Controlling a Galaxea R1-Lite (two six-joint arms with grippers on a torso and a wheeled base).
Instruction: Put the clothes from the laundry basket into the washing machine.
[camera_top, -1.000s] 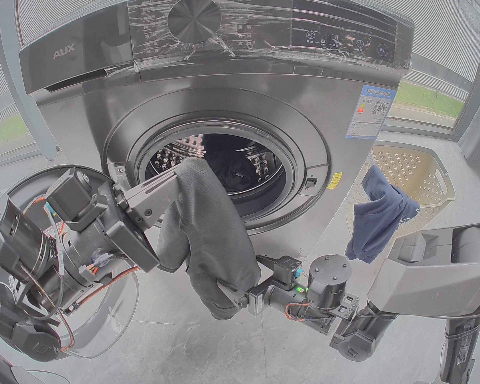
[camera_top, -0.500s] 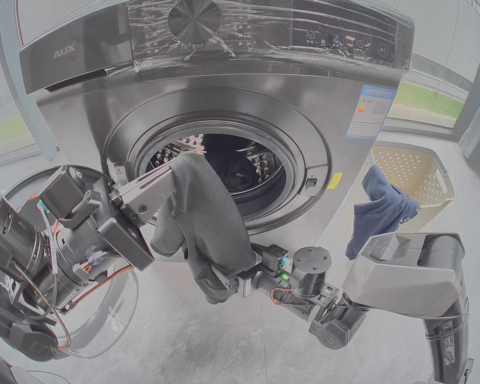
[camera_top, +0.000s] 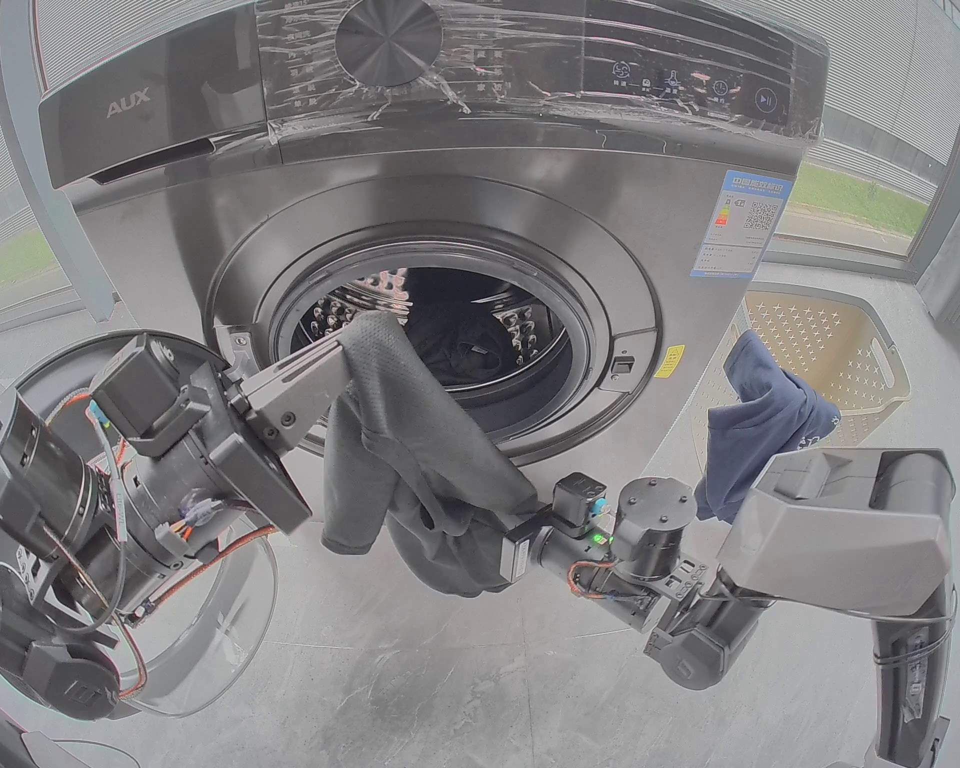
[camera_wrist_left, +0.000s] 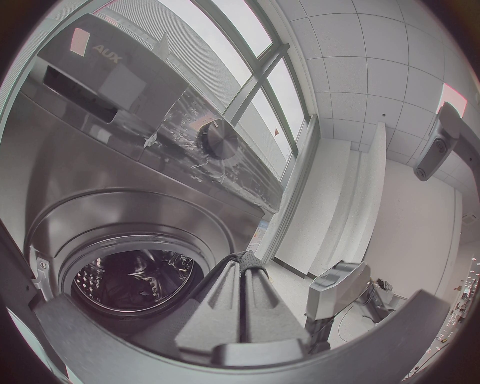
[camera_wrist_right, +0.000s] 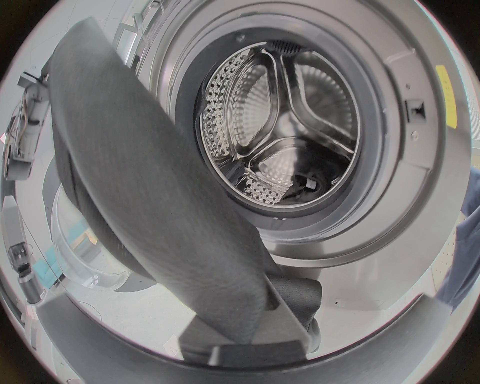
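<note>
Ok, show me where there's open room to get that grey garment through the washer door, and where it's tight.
Free: the drum mouth's right half, between the grey garment and the latch side; bare floor below both arms. Crowded: the mouth's left side, where the left gripper and the garment hang; the right gripper sits below its lower rim.

Washing machine (camera_top: 450, 160): 1. Laundry basket (camera_top: 850, 350): 1, right of the washing machine. Garments: 3. These are a grey garment (camera_top: 420, 440), before the washing machine's opening; a navy garment (camera_top: 760, 430), to its right; and a dark garment (camera_top: 465, 345), inside its drum.
</note>
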